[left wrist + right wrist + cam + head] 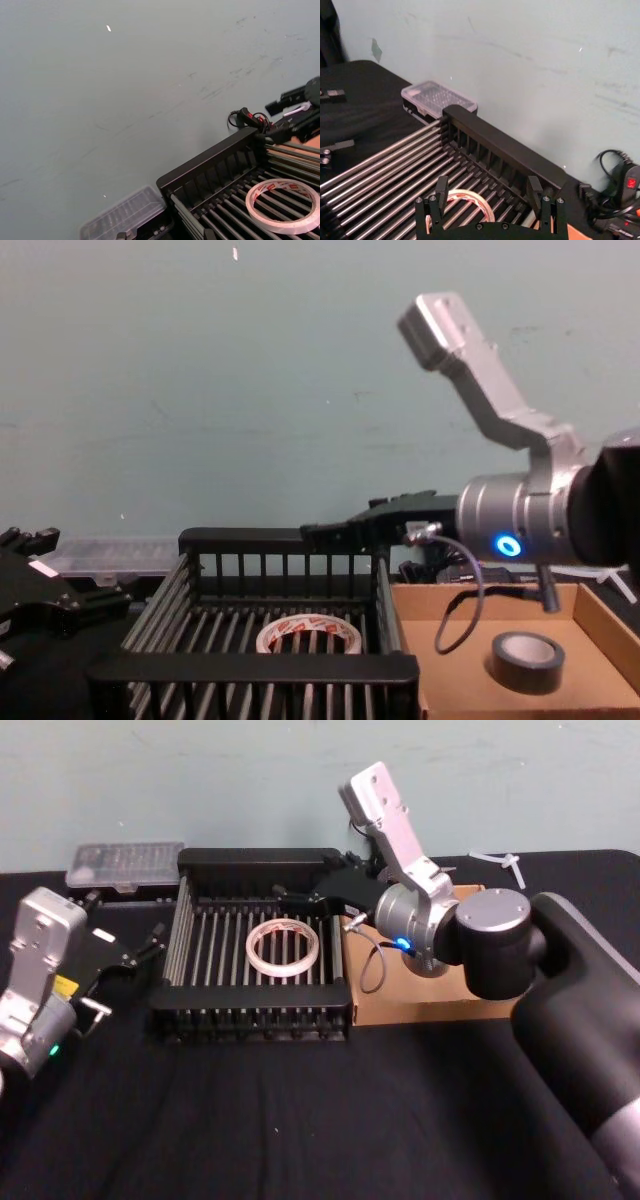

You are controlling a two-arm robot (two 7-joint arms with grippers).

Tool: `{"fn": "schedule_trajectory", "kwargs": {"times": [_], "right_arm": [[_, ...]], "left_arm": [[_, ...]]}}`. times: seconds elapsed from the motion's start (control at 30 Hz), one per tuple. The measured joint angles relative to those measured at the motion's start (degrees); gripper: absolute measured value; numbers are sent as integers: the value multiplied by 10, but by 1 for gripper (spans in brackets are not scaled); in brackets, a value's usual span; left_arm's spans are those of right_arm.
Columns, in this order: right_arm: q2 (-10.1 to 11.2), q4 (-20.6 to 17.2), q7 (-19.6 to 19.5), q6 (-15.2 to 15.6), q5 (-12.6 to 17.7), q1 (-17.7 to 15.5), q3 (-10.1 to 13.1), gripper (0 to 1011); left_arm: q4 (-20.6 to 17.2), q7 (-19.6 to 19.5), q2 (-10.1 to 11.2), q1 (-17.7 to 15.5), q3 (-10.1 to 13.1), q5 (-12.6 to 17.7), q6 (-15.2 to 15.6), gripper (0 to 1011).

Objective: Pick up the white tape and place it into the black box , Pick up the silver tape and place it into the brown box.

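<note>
White tape (284, 948): thin whitish ring, red-printed core, flat in black box (190, 1015), below right gripper (489, 197) fingers spread empty.

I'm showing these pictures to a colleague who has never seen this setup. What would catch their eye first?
Probably the white tape lying flat on the bars inside the black box at the table's middle. Next, the right gripper, open, hanging over that box's right rim, and beside it the silver tape resting in the brown box. The left gripper sits off to the box's left.
</note>
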Motion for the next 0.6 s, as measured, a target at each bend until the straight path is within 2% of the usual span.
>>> {"fn": "schedule_trajectory", "kwargs": {"times": [0.2, 0.3, 0.6], "right_arm": [[22, -51, 2, 5, 8, -23, 11, 1002], [39, -85, 1, 8, 14, -41, 21, 1002], [78, -149, -9, 14, 28, -83, 51, 1002]], "left_arm": [[0, 0, 0, 0, 0, 0, 0, 1001], [0, 0, 0, 0, 0, 0, 0, 1002], [0, 0, 0, 0, 0, 0, 0, 1001]]}}
